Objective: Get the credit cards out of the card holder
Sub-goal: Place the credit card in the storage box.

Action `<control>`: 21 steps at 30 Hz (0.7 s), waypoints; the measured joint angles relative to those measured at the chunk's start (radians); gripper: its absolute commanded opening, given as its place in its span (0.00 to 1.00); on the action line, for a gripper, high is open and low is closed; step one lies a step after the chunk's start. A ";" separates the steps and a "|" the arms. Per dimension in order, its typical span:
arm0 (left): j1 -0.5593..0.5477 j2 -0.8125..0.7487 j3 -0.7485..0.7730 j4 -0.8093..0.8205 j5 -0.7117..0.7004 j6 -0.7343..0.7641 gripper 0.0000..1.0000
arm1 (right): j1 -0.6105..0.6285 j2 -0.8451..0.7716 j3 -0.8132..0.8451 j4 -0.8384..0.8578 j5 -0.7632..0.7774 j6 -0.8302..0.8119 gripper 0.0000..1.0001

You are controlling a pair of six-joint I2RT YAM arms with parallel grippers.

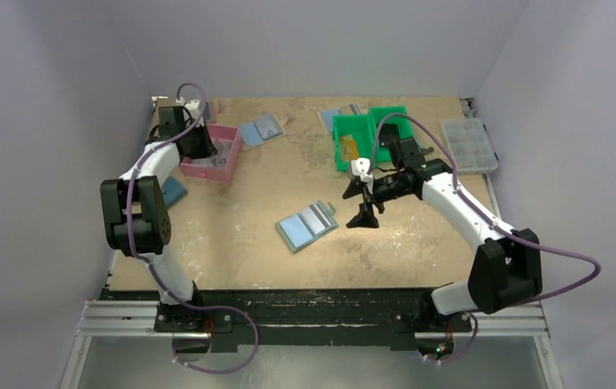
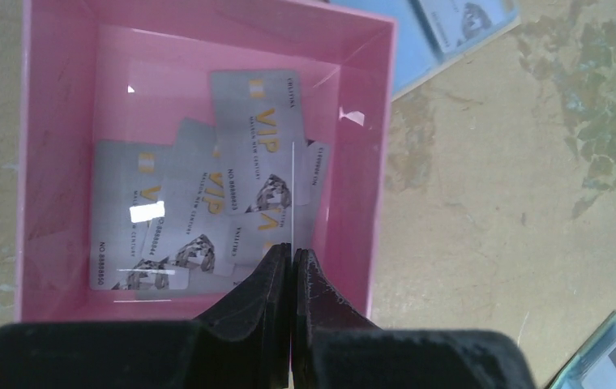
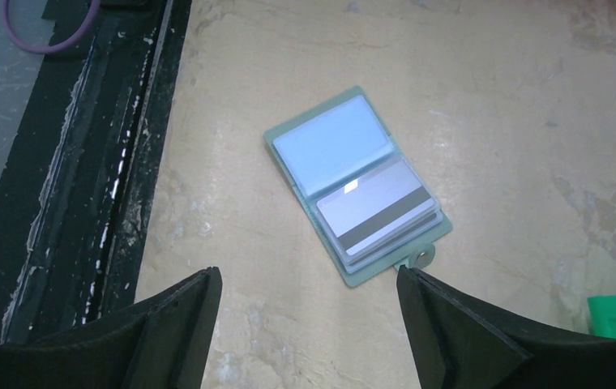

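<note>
The card holder (image 1: 305, 225) lies open on the table, pale blue inside (image 3: 333, 146). A silver credit card (image 3: 378, 212) with a dark stripe sits in its pocket. My right gripper (image 3: 306, 275) hovers open just beside the holder's snap tab, and in the top view this gripper (image 1: 363, 209) stands right of the holder. My left gripper (image 2: 292, 253) is shut on a thin credit card (image 2: 292, 194) seen edge-on, over the pink box (image 2: 370, 162). Several silver VIP cards (image 2: 260, 121) lie inside the box.
A green bin (image 1: 367, 138) with an orange-yellow item (image 1: 348, 148) stands at the back. A clear organiser (image 1: 468, 144) is at the back right. Other blue folders (image 1: 262, 130) lie near the pink box (image 1: 232, 134), and a dark blue wallet (image 1: 173, 192) lies at the left.
</note>
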 measured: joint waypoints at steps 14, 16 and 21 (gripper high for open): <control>0.074 0.165 0.066 0.036 0.094 -0.083 0.25 | -0.036 -0.002 -0.002 -0.022 0.011 -0.018 0.89; 0.074 0.169 0.103 0.003 0.071 -0.087 0.34 | -0.036 -0.017 -0.005 -0.017 0.018 -0.016 0.89; 0.074 0.113 0.182 -0.038 -0.072 -0.079 0.55 | -0.037 -0.075 -0.008 -0.005 0.024 -0.006 0.90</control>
